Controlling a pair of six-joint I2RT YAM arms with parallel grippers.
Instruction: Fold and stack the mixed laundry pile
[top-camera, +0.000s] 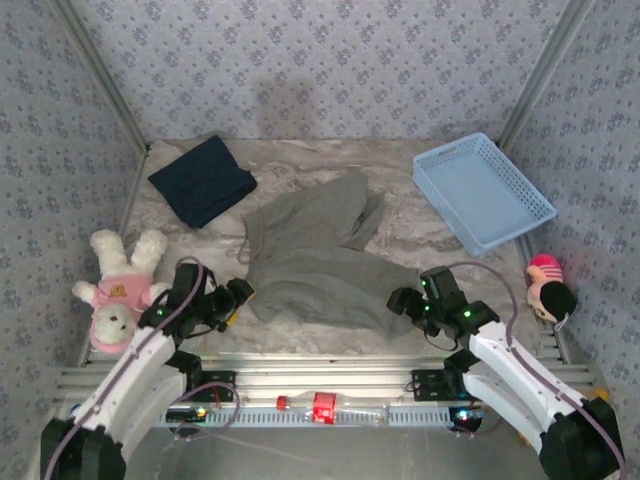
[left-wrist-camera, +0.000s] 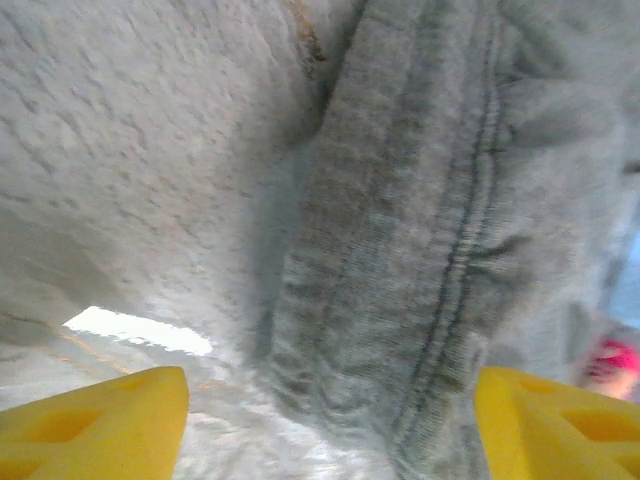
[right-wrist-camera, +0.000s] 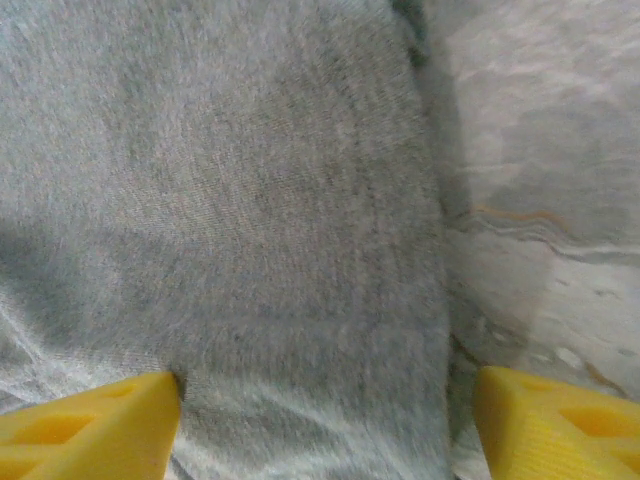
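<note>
The grey-olive garment (top-camera: 320, 255) lies spread out in the middle of the marbled table (top-camera: 400, 220). The dark navy T-shirt (top-camera: 203, 180) sits folded at the back left. My left gripper (top-camera: 240, 293) hovers at the garment's near left corner; in the left wrist view its yellow fingers (left-wrist-camera: 100, 420) stand wide apart over the ribbed hem (left-wrist-camera: 420, 250), so the gripper (left-wrist-camera: 330, 425) is open. My right gripper (top-camera: 402, 300) is at the near right corner. It (right-wrist-camera: 325, 425) is open too, its fingers (right-wrist-camera: 90, 425) straddling the garment's edge (right-wrist-camera: 250, 200) without holding anything.
A light blue plastic basket (top-camera: 455, 148) stands at the back right. A white plush toy in pink (top-camera: 118, 285) lies at the left edge, and a pink and black toy (top-camera: 548, 290) lies at the right edge. Patterned walls close in three sides.
</note>
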